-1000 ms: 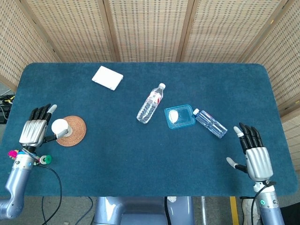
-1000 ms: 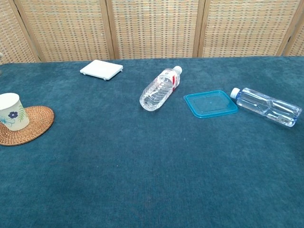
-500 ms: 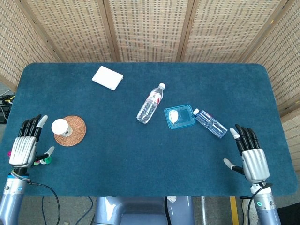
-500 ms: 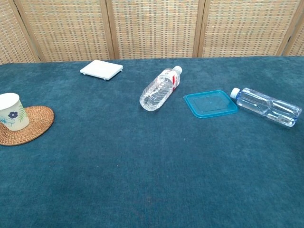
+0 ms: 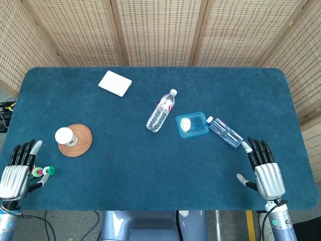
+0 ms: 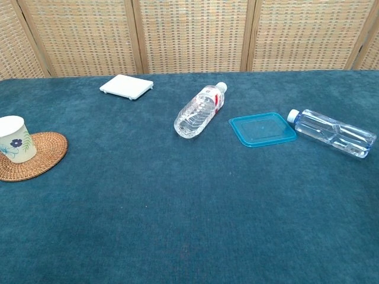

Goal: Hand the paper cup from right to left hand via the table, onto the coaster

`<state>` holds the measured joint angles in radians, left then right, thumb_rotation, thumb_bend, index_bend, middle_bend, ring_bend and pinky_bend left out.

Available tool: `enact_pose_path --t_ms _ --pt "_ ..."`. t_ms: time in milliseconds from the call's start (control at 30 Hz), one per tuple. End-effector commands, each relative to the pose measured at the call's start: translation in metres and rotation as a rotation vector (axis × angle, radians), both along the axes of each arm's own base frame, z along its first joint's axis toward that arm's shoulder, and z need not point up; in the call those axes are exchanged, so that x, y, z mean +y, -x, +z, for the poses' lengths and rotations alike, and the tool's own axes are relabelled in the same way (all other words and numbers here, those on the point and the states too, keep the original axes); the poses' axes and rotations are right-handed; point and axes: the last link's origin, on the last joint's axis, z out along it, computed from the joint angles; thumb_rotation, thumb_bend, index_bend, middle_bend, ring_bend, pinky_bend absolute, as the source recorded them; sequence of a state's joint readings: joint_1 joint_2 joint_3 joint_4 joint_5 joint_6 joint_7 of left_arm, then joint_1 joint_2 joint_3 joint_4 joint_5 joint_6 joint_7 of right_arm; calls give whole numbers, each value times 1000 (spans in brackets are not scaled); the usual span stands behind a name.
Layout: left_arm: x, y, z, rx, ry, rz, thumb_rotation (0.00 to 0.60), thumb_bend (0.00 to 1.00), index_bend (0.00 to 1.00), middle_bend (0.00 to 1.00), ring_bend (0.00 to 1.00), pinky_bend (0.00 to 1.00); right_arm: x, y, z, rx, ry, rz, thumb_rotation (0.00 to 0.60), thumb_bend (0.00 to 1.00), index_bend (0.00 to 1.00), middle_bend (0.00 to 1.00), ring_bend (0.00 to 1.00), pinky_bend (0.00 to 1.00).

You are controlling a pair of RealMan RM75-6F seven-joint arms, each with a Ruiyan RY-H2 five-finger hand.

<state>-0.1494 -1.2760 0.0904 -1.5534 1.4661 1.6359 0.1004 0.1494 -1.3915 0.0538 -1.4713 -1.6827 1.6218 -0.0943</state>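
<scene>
A white paper cup (image 5: 63,135) with a blue flower print (image 6: 12,139) stands upright on the round woven coaster (image 5: 80,143) (image 6: 35,160) at the table's left side. My left hand (image 5: 17,170) hangs open at the front left corner, well below the cup and apart from it. Over at the front right edge, my right hand (image 5: 265,170) is open too, fingers spread, holding nothing. Neither hand shows in the chest view.
A water bottle (image 5: 161,111) lies on its side mid-table. A blue tray lid (image 5: 192,125) and a second lying bottle (image 5: 225,132) are to its right. A white flat box (image 5: 115,83) sits at the back left. The dark blue cloth table (image 5: 150,170) spreads around them.
My left hand has drawn back from the cup toward the front left corner, leaving the cup on the coaster. The right hand has slid slightly toward the front edge.
</scene>
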Motion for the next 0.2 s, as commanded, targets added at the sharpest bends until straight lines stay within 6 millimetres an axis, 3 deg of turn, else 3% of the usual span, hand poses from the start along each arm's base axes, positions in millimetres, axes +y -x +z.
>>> enact_pose_path --t_ms 33,200 --pt "0 2 3 -4 -8 0 600 249 0 0 0 0 0 -1 1 10 0 8 600 84 0 0 0 0" --pt "0 0 4 -9 -7 -10 600 249 0 0 0 0 0 0 0 15 -4 4 600 84 0 0 0 0"
